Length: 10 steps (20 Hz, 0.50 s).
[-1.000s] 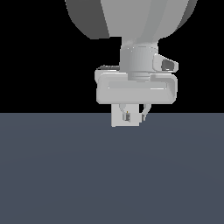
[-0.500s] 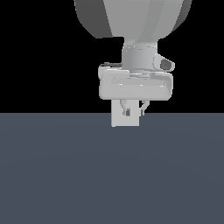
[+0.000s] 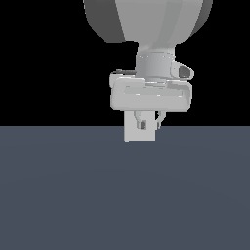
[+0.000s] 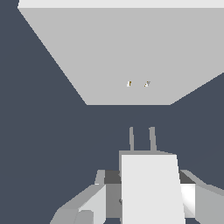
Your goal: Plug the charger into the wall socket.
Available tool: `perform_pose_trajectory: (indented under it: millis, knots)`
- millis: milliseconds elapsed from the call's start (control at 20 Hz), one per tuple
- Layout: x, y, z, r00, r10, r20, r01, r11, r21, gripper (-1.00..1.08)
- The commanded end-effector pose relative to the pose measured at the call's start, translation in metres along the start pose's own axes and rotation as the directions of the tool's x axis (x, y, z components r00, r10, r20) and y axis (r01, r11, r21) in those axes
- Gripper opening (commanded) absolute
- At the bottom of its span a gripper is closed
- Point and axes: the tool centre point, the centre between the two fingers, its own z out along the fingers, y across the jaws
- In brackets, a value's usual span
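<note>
Table (image 3: 63, 195) is a flat dark slab filling the lower half of the exterior view, bare surface all round, its far edge a straight horizon line behind the arm. Wall socket (image 4: 127, 52) is the biggest task item: a broad flat white plate, dead ahead at 12 o'clock from the charger in the wrist view, two tiny holes near its centre, its lower edge well clear of the prongs with open table between. In the exterior view a white plate (image 3: 131, 133) shows just behind the end effector, most likely the socket, partly hidden. Charger (image 4: 151, 188) is a white block clamped between the fingers of the end effector (image 3: 149, 122), so the grasp is done; its two prongs point at the socket and sit roughly in line with the holes, maybe a touch off to 1 o'clock. Insertion not yet done: gap to close, then the prongs go in. Nothing stands in the path; room either side is wide open. Tolerance at the holes looks tight.
</note>
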Motion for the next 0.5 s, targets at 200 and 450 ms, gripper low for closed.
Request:
perform_pose_trajectory:
  millis: [200, 450]
  knots:
    - [0.011, 0.000, 0.003, 1.000, 0.000, 0.000, 0.000, 1.000, 0.000, -1.00]
    - [0.029, 0.000, 0.007, 1.000, 0.000, 0.000, 0.000, 1.000, 0.000, -1.00]
